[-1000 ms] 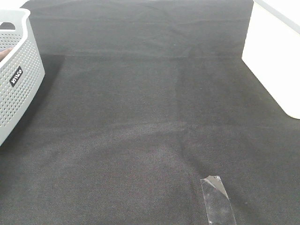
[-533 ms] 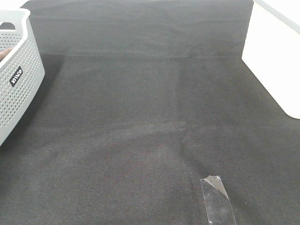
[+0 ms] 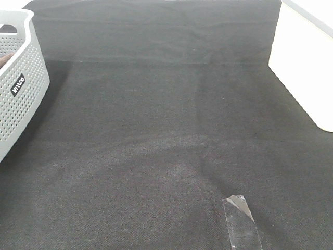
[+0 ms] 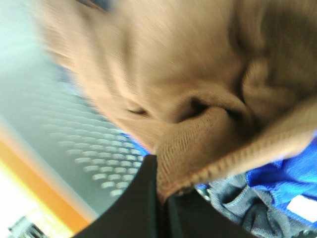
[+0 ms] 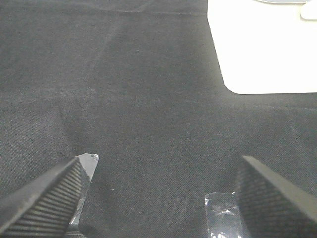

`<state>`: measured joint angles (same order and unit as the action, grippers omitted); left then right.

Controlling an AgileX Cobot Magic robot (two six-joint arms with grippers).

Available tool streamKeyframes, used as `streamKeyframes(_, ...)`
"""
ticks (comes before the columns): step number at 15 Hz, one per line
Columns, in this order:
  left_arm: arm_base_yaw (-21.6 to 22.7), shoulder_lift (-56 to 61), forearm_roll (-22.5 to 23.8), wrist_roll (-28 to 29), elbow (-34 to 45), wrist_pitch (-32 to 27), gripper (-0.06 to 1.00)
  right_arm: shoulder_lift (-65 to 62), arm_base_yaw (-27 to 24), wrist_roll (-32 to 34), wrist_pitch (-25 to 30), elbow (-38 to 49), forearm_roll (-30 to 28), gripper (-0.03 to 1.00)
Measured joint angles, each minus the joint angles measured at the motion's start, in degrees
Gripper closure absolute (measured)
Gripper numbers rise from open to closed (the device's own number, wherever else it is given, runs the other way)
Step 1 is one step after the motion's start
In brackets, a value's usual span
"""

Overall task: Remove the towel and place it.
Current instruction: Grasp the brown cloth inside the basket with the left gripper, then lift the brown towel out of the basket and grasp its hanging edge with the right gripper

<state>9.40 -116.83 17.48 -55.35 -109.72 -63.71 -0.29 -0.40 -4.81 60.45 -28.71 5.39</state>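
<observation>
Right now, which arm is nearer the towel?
Left. Its fingers are shut on a towel fold beside the basket wall. The right fingers hang open over the black cloth, away from it.

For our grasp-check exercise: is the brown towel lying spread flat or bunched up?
Bunched: the towel shows deep folds, its stitched edge pinched in the left gripper.

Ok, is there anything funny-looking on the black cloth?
Yes: a strip of clear tape lies crooked on the black table covering near the front, and its top end is peeling up. Nothing looks spilled or broken.
</observation>
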Motion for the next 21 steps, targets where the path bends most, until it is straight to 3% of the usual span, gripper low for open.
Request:
streamKeyframes(3,-3.9,3.3,-6.5,1.9,-4.4,-1.0,0.94,0.0,0.0,0.0,0.0,0.0,0.0,0.19)
streamKeyframes(5,-6.6,5.6,-9.1,6.5,-6.7,-1.7,0.94,0.0,0.0,0.0,0.0,0.0,0.0,0.19)
streamKeyframes(8,-13.1,11.9,-9.2,11.8,-8.3,-4.2,0.94,0.0,0.0,0.0,0.0,0.0,0.0,0.19)
streamKeyframes(15,-27.6,24.8,-9.3,20.0,-8.3,-1.9,0.94,0.3,0.0,-0.5,0.0,0.0,0.2,0.19)
streamKeyframes(17,-32.7,26.6,-9.3,21.9,-8.3,-1.2,0.94,2.6,0.0,-3.3,-0.6,-0.3,1.9,0.19)
streamKeyframes(18,-34.1,26.8,-9.3,21.9,-8.3,-1.2,0.94,5.2,0.0,-7.8,-2.3,-0.8,5.2,0.19)
streamKeyframes(21,-43.2,27.0,-11.1,16.8,-8.3,-2.5,0.94,15.4,0.0,-29.6,-10.9,-1.3,24.6,0.19)
